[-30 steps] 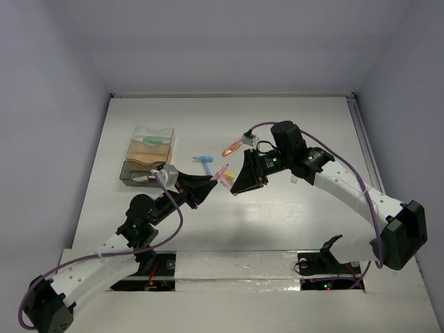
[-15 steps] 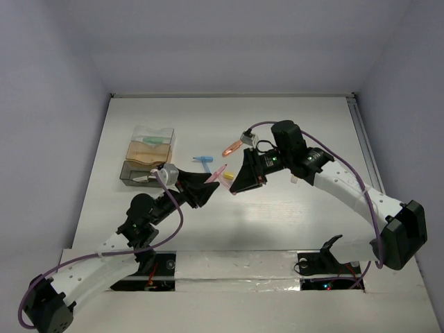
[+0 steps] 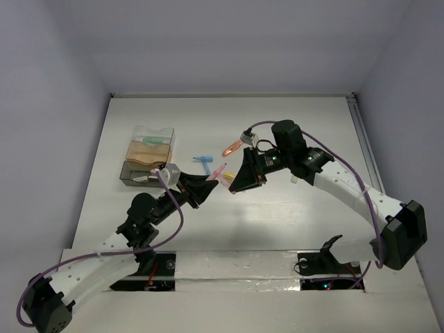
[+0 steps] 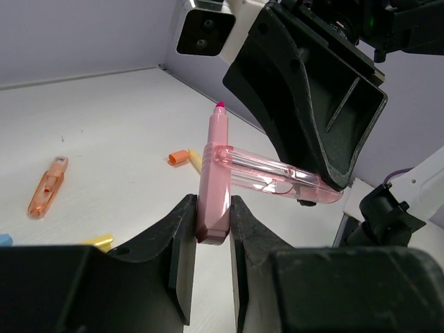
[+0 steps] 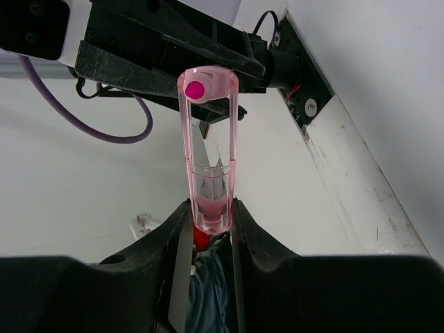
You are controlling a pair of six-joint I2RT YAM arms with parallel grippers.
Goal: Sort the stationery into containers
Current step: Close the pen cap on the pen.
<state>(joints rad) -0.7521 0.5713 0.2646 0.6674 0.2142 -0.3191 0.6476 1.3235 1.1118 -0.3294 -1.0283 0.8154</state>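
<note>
Left fingers (image 4: pixel 179 250) are clamped on the pink highlighter (image 4: pixel 214 173), barrel upright mid-frame, tip up. Right fingers (image 5: pixel 177 239) pinch the clear pink cap (image 4: pixel 274 172), which lies crosswise from the right, touching the barrel below the tip. Axes look misaligned for capping. Containers (image 3: pixel 128 175) sit upper left; an orange piece (image 4: pixel 47 186) lies on the table (image 4: pixel 118 118).

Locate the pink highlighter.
Top view, mid-table: the pink highlighter is clamped in the left fingers, raised off the surface, right of the containers and beside the clear pink cap in the right fingers.
</note>
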